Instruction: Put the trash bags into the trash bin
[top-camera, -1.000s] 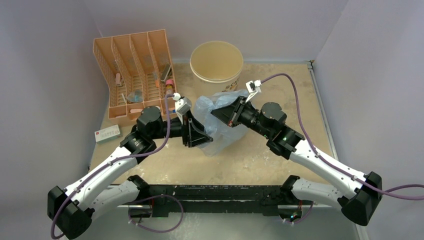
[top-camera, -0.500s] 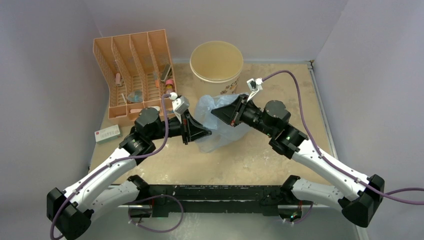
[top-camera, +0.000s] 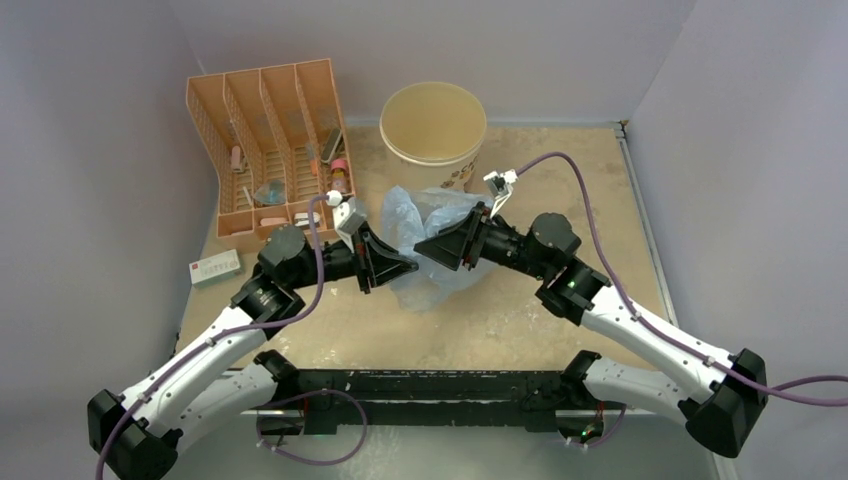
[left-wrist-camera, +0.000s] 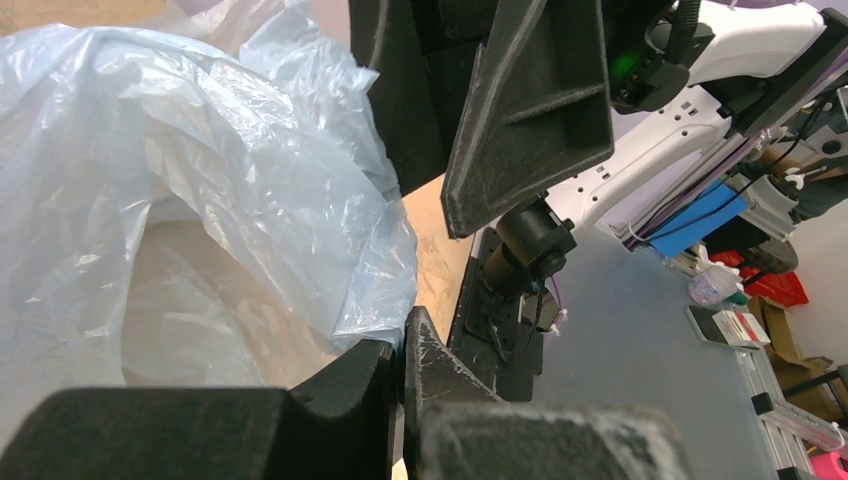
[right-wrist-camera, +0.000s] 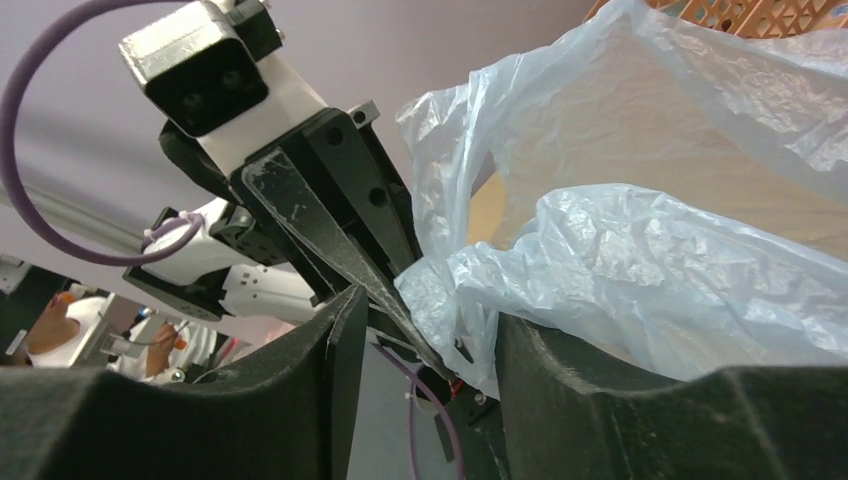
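Note:
The trash bag (top-camera: 412, 210), thin crinkly light-blue plastic, stands bunched mid-table between my two grippers. The left gripper (top-camera: 405, 264) is shut, its tips pinching the bag's lower edge; in the left wrist view the bag (left-wrist-camera: 200, 180) billows above the closed left gripper (left-wrist-camera: 403, 345). The right gripper (top-camera: 425, 245) faces it tip to tip. Its jaws stand apart in the right wrist view, where a fold of the bag (right-wrist-camera: 650, 240) drapes over one finger (right-wrist-camera: 560, 370) of the right gripper (right-wrist-camera: 430, 315). The trash bin (top-camera: 433, 122), a cream bucket, stands behind the bag.
An orange slotted rack (top-camera: 270, 140) with small items fills the back left corner. A small white box (top-camera: 215, 266) lies on the table's left edge. Grey walls close in the left, right and back sides.
The left gripper closed on the bag's edge and barely moved. The right gripper opened, letting go of the bag, and moved toward the front of the table.

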